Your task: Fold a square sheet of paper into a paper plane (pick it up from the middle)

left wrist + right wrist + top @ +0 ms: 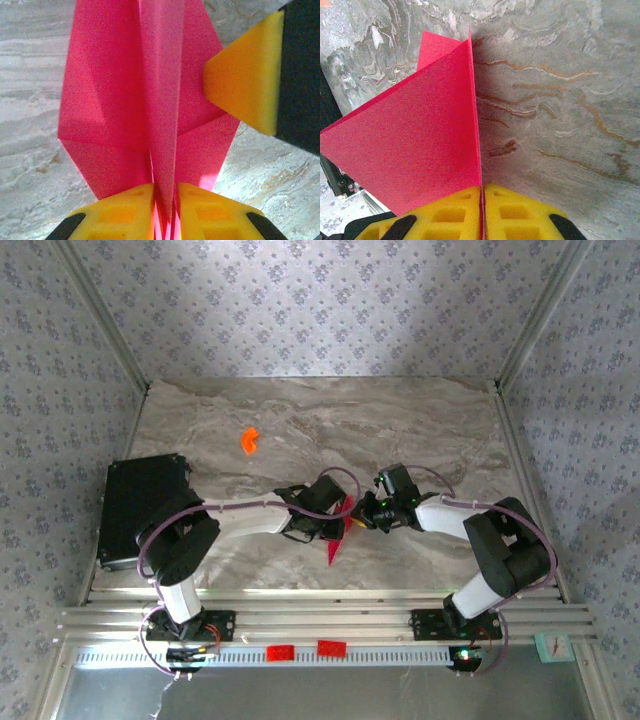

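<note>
The magenta-pink sheet, folded into a paper plane (337, 545), stands on edge between both grippers near the table's middle front, its point toward the near edge. In the left wrist view the paper plane (115, 100) shows a centre crease with two flaps spread to the sides. My left gripper (165, 192) is shut on that centre fold, and the right gripper's yellow pad (245, 85) touches the paper's right side. My right gripper (482, 192) is shut on the thin edge of the paper plane (420, 150). From above, the left gripper (335, 520) and right gripper (358, 515) meet at the paper.
A small orange plastic piece (249, 440) lies on the marble table (420, 420) farther back and left. A black box (140, 505) sits at the left edge. An aluminium rail (320, 620) runs along the near edge, and patterned walls enclose the table.
</note>
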